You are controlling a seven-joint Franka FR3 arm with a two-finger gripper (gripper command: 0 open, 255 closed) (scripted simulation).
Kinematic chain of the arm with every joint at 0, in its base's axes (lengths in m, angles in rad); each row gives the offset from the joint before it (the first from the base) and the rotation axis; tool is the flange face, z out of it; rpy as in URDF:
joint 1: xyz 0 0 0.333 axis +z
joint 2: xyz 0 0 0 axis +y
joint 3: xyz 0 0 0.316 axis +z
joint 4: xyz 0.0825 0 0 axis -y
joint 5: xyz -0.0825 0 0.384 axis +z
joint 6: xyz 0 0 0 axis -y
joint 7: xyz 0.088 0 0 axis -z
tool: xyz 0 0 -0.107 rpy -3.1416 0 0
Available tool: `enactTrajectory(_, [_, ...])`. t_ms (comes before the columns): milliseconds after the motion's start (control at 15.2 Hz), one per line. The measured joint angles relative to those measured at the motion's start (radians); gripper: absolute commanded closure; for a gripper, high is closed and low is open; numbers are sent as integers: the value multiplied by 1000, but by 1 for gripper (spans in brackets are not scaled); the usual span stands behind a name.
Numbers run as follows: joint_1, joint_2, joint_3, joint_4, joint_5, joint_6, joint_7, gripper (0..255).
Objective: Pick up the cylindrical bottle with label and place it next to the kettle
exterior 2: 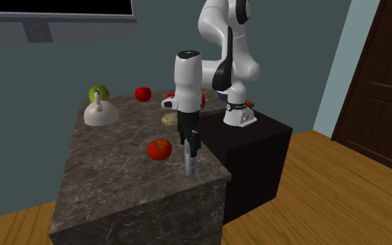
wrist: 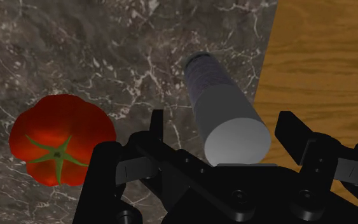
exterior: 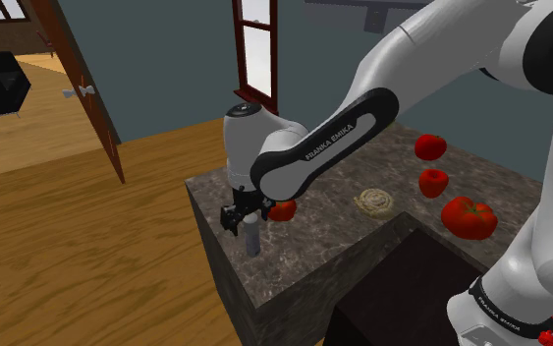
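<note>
A slim grey cylindrical bottle [exterior: 252,237] [exterior 2: 189,163] stands upright near the dark marble counter's [exterior 2: 118,174] corner, close to its edge. My black gripper [exterior: 236,215] [exterior 2: 189,142] [wrist: 223,121] hangs straight above it, open. In the wrist view the bottle [wrist: 225,111] rises between the two fingers [wrist: 158,126], with a gap on each side, so it is not held. The pale kettle [exterior 2: 100,113] sits at the counter's far corner in the second exterior view's left, well away from the bottle.
A red tomato [exterior 2: 159,149] [wrist: 60,146] lies close beside the bottle. More tomatoes [exterior: 469,217] and a beige round item [exterior: 375,202] lie further along the counter. A green fruit [exterior 2: 99,92] sits behind the kettle. Wooden floor [wrist: 323,76] lies below the counter edge.
</note>
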Motion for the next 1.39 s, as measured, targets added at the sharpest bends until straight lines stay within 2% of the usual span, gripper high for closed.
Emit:
enactTrajectory(132, [0, 1, 0, 0, 0, 0, 0, 0])
enactTrajectory(198, [0, 1, 0, 0, 0, 1, 0, 255])
enactTrajectory(858, [0, 1, 0, 0, -1, 1, 0, 255])
enactTrajectory(1386, [-15, -60, 18, 23, 41, -76, -28, 255])
